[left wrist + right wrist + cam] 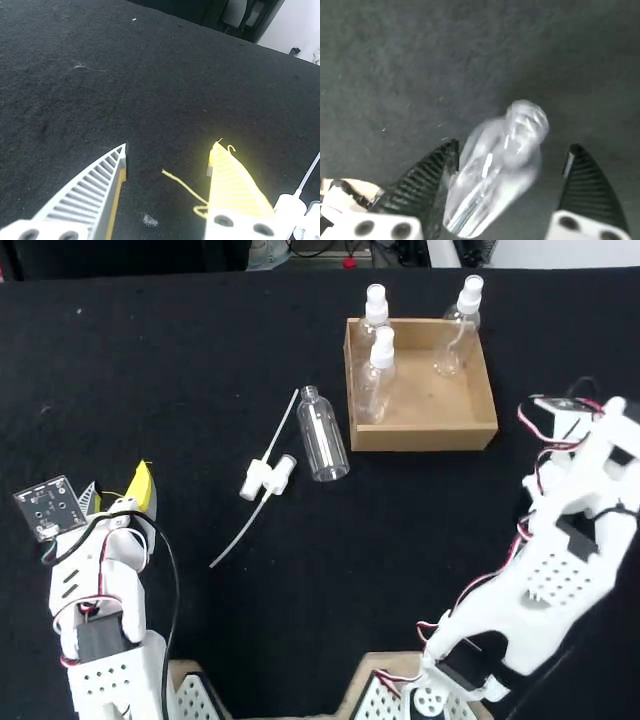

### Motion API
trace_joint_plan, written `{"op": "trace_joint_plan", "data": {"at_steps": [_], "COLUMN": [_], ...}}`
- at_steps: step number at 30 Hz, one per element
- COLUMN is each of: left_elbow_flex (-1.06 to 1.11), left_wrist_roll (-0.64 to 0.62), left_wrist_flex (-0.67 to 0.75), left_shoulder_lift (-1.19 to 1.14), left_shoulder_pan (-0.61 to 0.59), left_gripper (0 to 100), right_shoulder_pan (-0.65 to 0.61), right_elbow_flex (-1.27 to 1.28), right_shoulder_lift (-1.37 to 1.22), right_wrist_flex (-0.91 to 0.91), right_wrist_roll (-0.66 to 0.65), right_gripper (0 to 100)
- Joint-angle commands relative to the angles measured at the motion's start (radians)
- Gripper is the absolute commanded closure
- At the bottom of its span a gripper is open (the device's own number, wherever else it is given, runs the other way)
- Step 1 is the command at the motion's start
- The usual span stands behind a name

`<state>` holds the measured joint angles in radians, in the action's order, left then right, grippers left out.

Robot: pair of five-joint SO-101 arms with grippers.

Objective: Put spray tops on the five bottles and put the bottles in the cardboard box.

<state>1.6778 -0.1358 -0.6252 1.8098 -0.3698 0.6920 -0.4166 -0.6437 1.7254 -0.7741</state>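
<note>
Spreading under everything, the black table point(200, 360) carries the cardboard box point(420, 437), where three capped bottles point(377, 380) stand upright. The left gripper point(170, 146) gapes wide, nothing between its jaws. The right gripper point(514, 145) is spread wide around a blurred clear bottle point(495, 175), with one jaw apart from it. An uncapped bottle point(322, 435) lies just beside the box, with two spray tops point(268, 478) near it.

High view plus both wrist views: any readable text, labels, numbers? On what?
None readable.
The circuit board on the left arm has tiny markings, too small to read.
The clear capless bottle, the loose spray tops and the cardboard box show no print.
</note>
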Motion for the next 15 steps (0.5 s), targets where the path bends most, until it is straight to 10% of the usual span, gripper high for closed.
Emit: {"op": "trace_joint_plan", "data": {"at_steps": [1, 15], "left_elbow_flex": [0.021, 0.021], "left_wrist_roll": [-0.005, -0.005], "left_wrist_flex": [0.023, 0.023], "left_shoulder_lift": [0.017, 0.017], "left_shoulder_pan": [-0.002, -0.001], "left_gripper": [74, 74], "right_shoulder_pan": [0.044, 0.057], "right_elbow_flex": [-0.139, 0.136], "right_shoulder_lift": [-0.013, 0.160], "right_wrist_flex": [0.040, 0.041], "right_wrist_roll": [0.012, 0.204], "right_gripper": [68.7, 68.8]}}
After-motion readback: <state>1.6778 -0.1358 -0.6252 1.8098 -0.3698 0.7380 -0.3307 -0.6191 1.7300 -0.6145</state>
